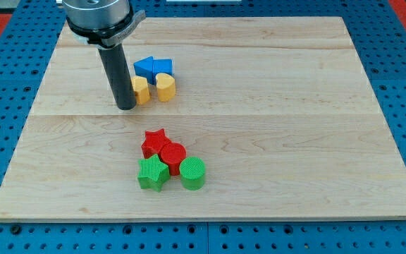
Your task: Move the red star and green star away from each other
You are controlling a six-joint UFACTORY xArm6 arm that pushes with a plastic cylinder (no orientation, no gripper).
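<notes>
The red star [154, 142] lies on the wooden board just below the board's middle, left of centre. The green star [151, 173] lies right below it, close to it. A red cylinder [173, 156] touches both stars on their right side. A green cylinder [193, 173] sits at the right of the green star. My tip [126, 106] rests on the board above and to the left of the red star, well apart from it. The tip stands right next to the left yellow block [141, 91].
A blue block [152, 68] sits near the view's top, with another yellow block [165, 87] below it. The board's [316, 141] edges border a blue perforated table. The arm's grey mount [97, 17] hangs at the top left.
</notes>
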